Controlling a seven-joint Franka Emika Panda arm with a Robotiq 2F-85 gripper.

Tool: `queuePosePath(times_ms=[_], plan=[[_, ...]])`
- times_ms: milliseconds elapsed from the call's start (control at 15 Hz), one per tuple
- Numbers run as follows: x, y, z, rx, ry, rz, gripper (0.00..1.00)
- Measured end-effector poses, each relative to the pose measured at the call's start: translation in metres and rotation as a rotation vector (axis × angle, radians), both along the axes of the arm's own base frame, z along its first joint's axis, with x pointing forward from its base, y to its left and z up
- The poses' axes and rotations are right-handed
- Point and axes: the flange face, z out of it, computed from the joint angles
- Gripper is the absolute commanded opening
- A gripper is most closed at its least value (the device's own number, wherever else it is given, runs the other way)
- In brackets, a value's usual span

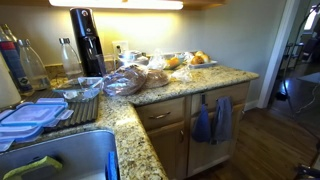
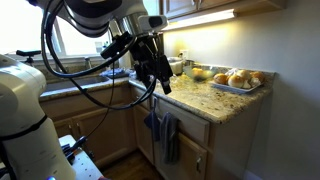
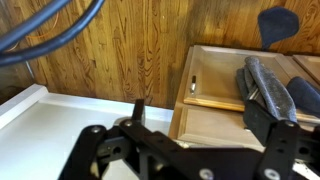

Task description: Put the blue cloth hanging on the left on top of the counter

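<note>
The blue cloth (image 1: 203, 124) hangs over the top of a light wooden cabinet door below the counter (image 1: 160, 92), next to a paler grey-blue cloth (image 1: 223, 118). Both also show in an exterior view, the blue cloth (image 2: 152, 122) beside the grey-blue one (image 2: 170, 138). My gripper (image 2: 162, 84) hangs in the air above and a little in front of the cloths, by the counter's edge (image 2: 205, 103). In the wrist view the gripper (image 3: 205, 128) is open and empty. The grey-blue cloth (image 3: 265, 88) and a darker cloth (image 3: 306, 95) lie to its right, apart from it.
On the counter are bagged bread (image 1: 125, 80), a tray of round yellow-orange food (image 2: 235, 80), a black drinks machine (image 1: 88, 42) and bottles (image 1: 22, 62). A sink (image 1: 60, 160) and plastic containers (image 1: 30, 113) sit at the near end. Wooden floor (image 3: 120, 45) lies below.
</note>
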Motion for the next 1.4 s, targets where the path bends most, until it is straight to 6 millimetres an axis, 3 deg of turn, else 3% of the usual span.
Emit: queuePosePath(times_ms=[267,533,1000,1267,1400], plan=[[0.006,0.007,0.002,-0.005,-0.004,0.022,1.00],[0.036,0.030,-0.004,-0.025,-0.052,0.105,1.00],[0.100,0.095,-0.047,-0.008,-0.089,0.167,1.00],[0.122,0.126,-0.066,0.029,-0.066,0.171,1.00],[0.125,0.127,-0.069,0.030,-0.057,0.175,1.00]])
